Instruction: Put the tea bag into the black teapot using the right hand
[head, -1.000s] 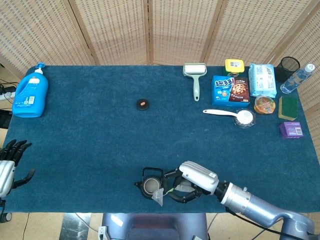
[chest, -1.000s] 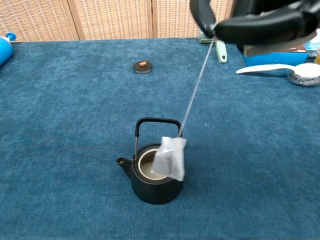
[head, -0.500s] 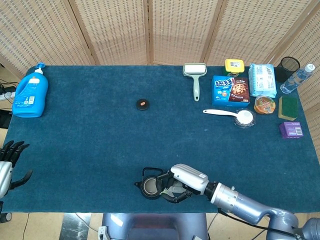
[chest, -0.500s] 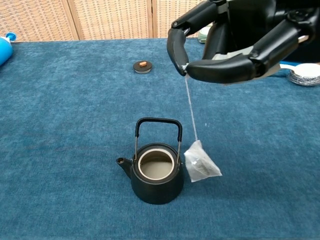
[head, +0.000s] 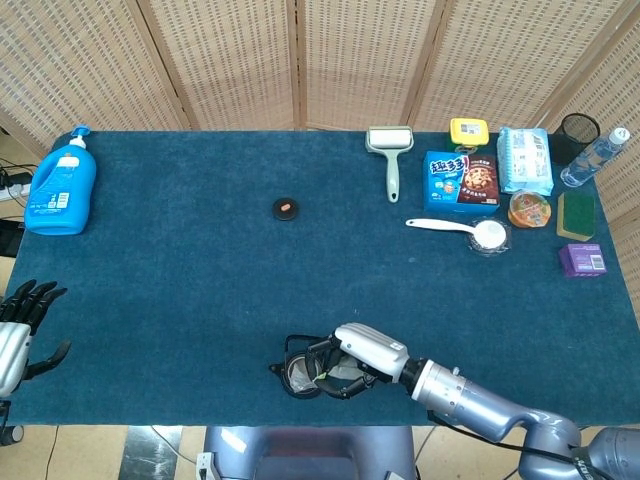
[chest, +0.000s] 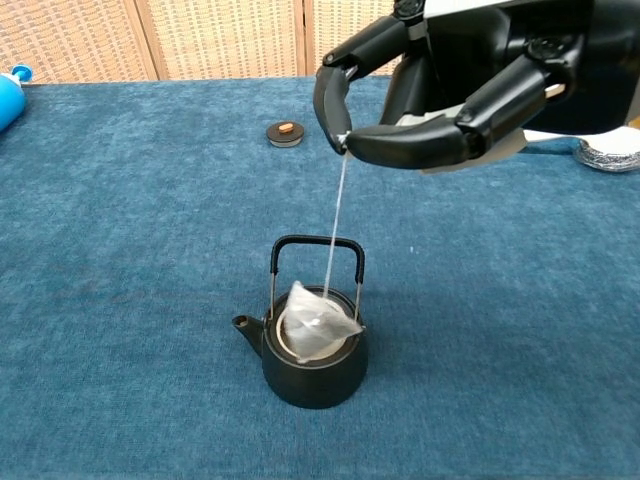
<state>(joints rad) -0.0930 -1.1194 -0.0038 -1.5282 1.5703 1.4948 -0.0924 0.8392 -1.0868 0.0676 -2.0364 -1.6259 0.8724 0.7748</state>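
The black teapot (chest: 312, 365) stands lidless near the table's front edge, its handle upright; in the head view the teapot (head: 296, 374) is partly covered by my right hand (head: 352, 355). My right hand (chest: 440, 90) hovers above it and pinches the string of the white tea bag (chest: 318, 322) between thumb and a finger. The bag hangs just above the teapot's mouth. The teapot's lid (head: 286, 208) lies apart, farther back on the cloth. My left hand (head: 20, 330) stays at the far left edge, fingers spread, holding nothing.
A blue detergent bottle (head: 62, 185) stands back left. At the back right lie a lint roller (head: 390, 150), a snack box (head: 460, 180), a white spoon (head: 460, 230), a wipes pack (head: 525, 160), a water bottle (head: 592, 158) and small packets.
My right hand has shifted left over the teapot. The tea bag, which swung beside the pot's right side half a second ago, now hangs over its opening.
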